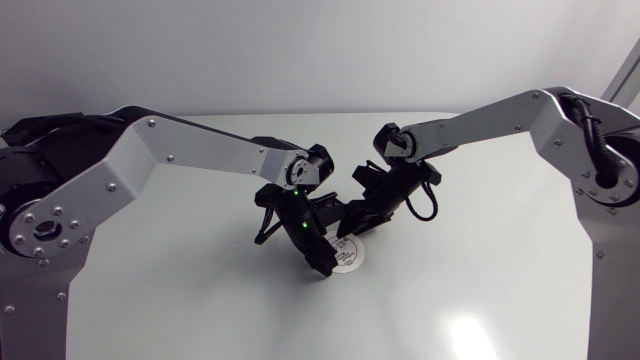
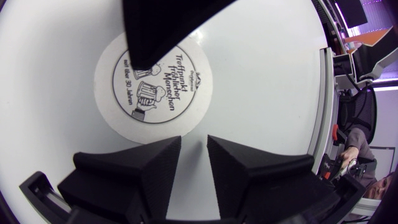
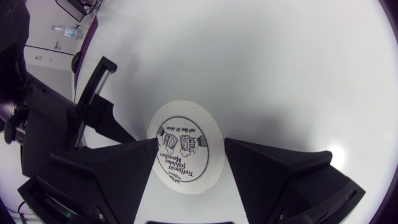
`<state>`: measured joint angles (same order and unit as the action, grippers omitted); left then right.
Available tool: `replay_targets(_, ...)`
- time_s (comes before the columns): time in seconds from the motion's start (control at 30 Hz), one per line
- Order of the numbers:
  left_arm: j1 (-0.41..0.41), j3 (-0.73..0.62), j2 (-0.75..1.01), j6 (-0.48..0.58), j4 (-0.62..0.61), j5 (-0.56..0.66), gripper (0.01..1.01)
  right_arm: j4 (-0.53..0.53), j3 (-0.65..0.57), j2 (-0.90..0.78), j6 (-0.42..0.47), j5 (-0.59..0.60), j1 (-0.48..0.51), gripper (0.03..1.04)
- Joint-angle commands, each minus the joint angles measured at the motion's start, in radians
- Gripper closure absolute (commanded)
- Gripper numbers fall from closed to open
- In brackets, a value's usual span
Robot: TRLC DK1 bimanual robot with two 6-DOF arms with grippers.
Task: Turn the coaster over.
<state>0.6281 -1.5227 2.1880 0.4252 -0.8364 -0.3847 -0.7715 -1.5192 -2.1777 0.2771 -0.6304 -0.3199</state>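
A round white coaster (image 1: 349, 256) (image 2: 155, 93) (image 3: 186, 158) lies flat on the table near the middle, its black printed face up. My left gripper (image 1: 324, 264) (image 2: 194, 140) sits low beside it, fingers drawn together with only a slit between them. Their tips are at the coaster's near rim and nothing is between them. My right gripper (image 1: 352, 228) (image 3: 189, 143) comes in from the opposite side and stands open, but not wide enough to span the coaster. In the left wrist view one of its fingers (image 2: 149, 37) covers the coaster's far edge.
The white table (image 1: 480, 280) is bare around the coaster. Both arms meet over the middle, so the two grippers crowd close together there. A black cable (image 1: 428, 205) loops beside the right wrist.
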Motion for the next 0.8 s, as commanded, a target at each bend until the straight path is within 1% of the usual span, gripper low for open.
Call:
replay_targets(0.0, -0.015, 0.018, 0.062, -0.014, 0.025, 0.044, 0.697, -0.025, 0.083, 0.018, 0.004, -0.006, -0.019, 0.29)
replay_targets(0.27, -0.016, 0.035, 0.053, -0.023, 0.045, 0.044, 0.697, -0.023, 0.142, 0.076, 0.002, -0.025, -0.053, 0.3)
replay_targets(0.33, -0.015, 0.036, 0.05, -0.023, 0.045, 0.044, 0.697, -0.025, 0.148, 0.09, -0.003, -0.04, -0.057, 0.32)
replay_targets(0.6, -0.013, 0.045, 0.039, -0.029, 0.053, 0.046, 0.697, -0.034, 0.165, 0.176, -0.027, -0.066, -0.076, 0.32)
replay_targets(0.77, -0.01, 0.055, 0.036, -0.029, 0.057, 0.046, 0.697, -0.034, 0.169, 0.187, -0.03, -0.077, -0.074, 0.32)
